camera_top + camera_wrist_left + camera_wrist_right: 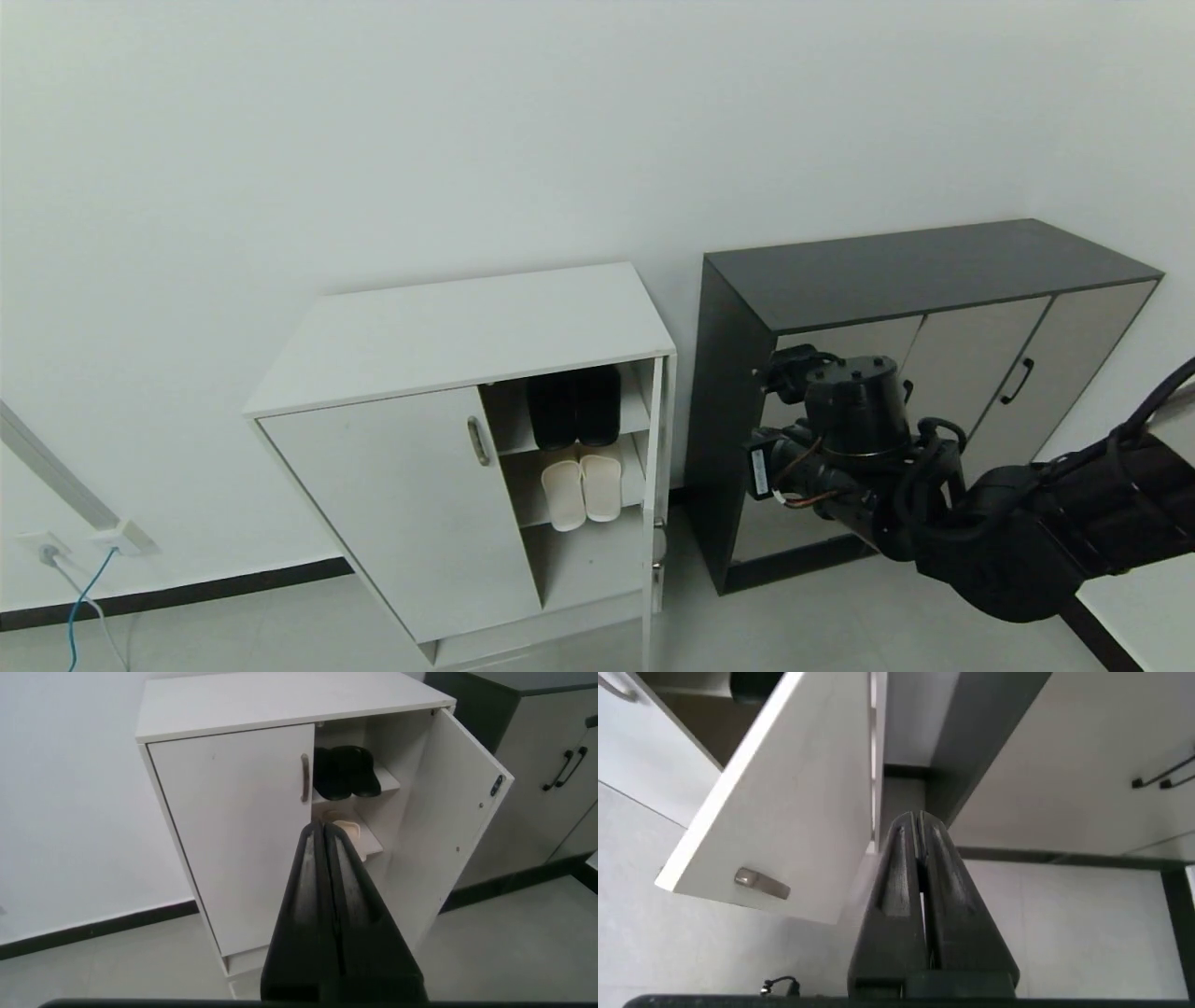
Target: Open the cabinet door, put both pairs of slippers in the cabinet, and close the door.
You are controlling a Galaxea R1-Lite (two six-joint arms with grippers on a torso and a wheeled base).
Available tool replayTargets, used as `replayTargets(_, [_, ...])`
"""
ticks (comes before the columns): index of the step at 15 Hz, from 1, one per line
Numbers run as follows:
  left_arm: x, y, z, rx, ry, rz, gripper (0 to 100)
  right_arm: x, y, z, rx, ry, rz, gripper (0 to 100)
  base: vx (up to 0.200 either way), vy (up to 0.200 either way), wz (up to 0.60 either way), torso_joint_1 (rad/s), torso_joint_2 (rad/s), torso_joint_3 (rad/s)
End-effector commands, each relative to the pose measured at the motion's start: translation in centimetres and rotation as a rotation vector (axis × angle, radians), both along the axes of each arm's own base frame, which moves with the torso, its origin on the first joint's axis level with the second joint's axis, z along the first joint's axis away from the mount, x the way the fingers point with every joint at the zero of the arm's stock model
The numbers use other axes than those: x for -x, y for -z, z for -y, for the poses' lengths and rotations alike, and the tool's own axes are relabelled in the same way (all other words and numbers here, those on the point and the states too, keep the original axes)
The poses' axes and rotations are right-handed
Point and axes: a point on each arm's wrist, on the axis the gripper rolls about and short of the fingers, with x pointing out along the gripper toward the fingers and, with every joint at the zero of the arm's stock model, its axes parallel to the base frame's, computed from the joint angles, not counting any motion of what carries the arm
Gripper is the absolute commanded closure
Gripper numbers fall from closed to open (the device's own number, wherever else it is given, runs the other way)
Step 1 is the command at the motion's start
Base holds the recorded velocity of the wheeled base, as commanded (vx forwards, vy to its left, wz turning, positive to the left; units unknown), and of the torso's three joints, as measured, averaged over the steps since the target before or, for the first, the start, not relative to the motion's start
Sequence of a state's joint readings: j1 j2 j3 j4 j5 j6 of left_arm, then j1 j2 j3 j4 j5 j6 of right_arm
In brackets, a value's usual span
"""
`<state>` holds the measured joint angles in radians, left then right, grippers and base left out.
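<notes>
The white cabinet's [467, 327] right door [462, 831] stands swung wide, with open floor in front. Black slippers [574, 406] sit on the upper shelf and white slippers [583, 490] on the shelf below, partly hidden behind the left tool [325, 831]. Both tools are pressed together and hold nothing. The right tool [920, 821] is near the door's outer face, by the dark cabinet [915, 261].

White wall [373, 140], grey floor [794, 635], dark sideboard [915, 261]

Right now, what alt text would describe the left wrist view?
White cabinet with one door swung open, black slippers on the upper shelf and cream slippers on the shelf below. The left gripper, jaws shut, stands in front, partly covering the cream pair.
</notes>
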<state>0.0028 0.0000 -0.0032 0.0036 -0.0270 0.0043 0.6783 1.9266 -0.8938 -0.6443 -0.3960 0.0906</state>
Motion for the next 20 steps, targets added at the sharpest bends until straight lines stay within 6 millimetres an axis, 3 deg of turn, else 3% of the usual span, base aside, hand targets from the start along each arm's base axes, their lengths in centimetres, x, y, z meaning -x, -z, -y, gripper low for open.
replayTargets(1, [0.0,0.0,0.0,0.000,-0.001,-0.001,100,0.2,-0.4,0.1,-0.005,0.000,0.007,100,0.000,0.000,0.60,-0.002,0.01,0.002])
replayTargets(4, [0.0,0.0,0.0,0.000,0.000,-0.003,100,0.3,-0.1,0.2,-0.002,-0.003,0.001,100,0.000,0.000,0.60,0.002,0.00,-0.001])
replayTargets(13, [0.0,0.0,0.0,0.000,0.000,-0.001,100,0.3,1.0,1.6,0.094,0.006,0.014,100,0.000,0.000,0.00,0.000,0.00,0.000])
replayTargets(20, [0.0,0.0,0.0,0.000,0.000,-0.003,100,0.1,4.6,2.2,0.228,-0.008,-0.054,100,0.000,0.000,0.00,0.000,0.00,0.000])
